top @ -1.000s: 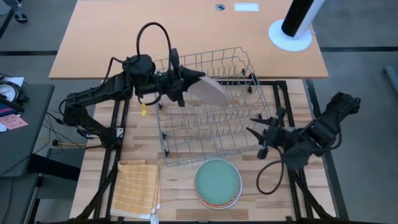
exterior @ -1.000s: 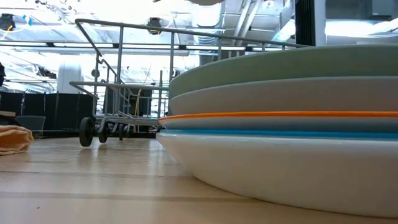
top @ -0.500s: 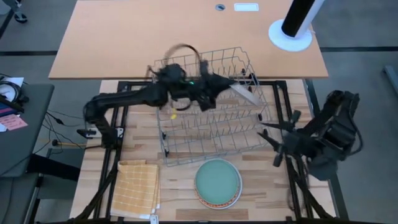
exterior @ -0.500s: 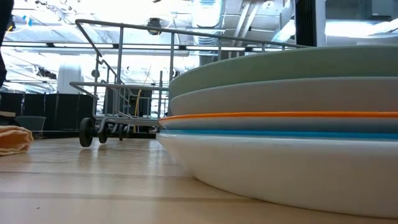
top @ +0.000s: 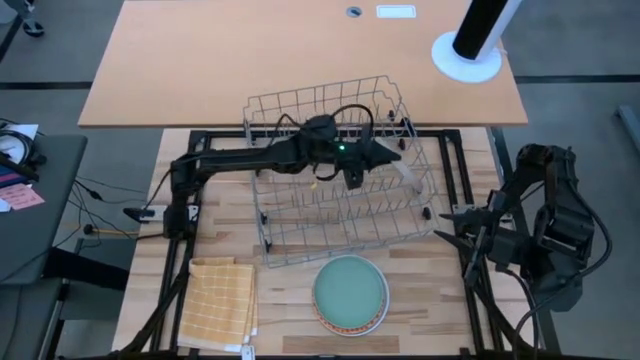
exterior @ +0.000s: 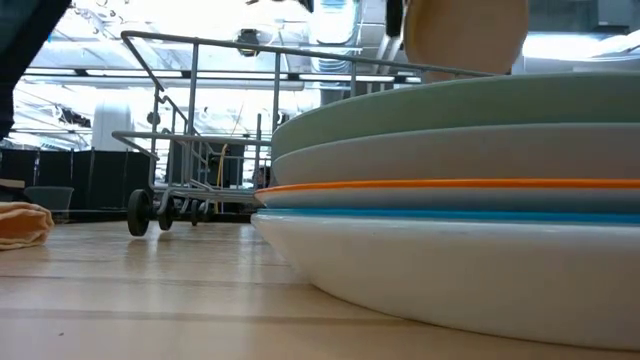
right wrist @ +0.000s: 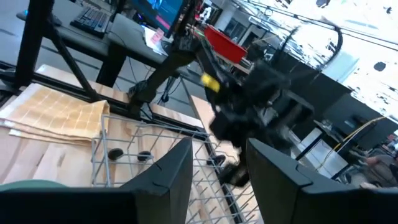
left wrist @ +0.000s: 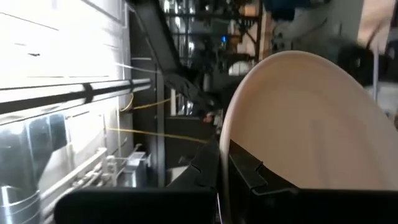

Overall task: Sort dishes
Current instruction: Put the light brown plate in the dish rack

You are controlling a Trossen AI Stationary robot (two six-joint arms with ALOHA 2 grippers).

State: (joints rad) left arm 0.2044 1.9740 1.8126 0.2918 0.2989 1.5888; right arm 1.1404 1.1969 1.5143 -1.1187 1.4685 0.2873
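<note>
Left gripper point(top: 385, 158) reaches across the wire rack point(top: 340, 170) to its right side, fingers point(left wrist: 249, 171) clamped on the rim of a beige plate point(left wrist: 305, 124), held on edge over the rack. Right gripper point(top: 452, 225) waits off the rack's right end, fingers apart, holding nothing. Remaining plates sit in a stack point(top: 350, 293) on the table point(top: 440, 320) in front of the rack, teal-green one on top; yellow checked cloth point(top: 222, 303) lies to the stack's left.

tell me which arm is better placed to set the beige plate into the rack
Left. The left gripper already holds the beige plate over the wire rack. The right gripper is open, beside the rack's right end.
</note>
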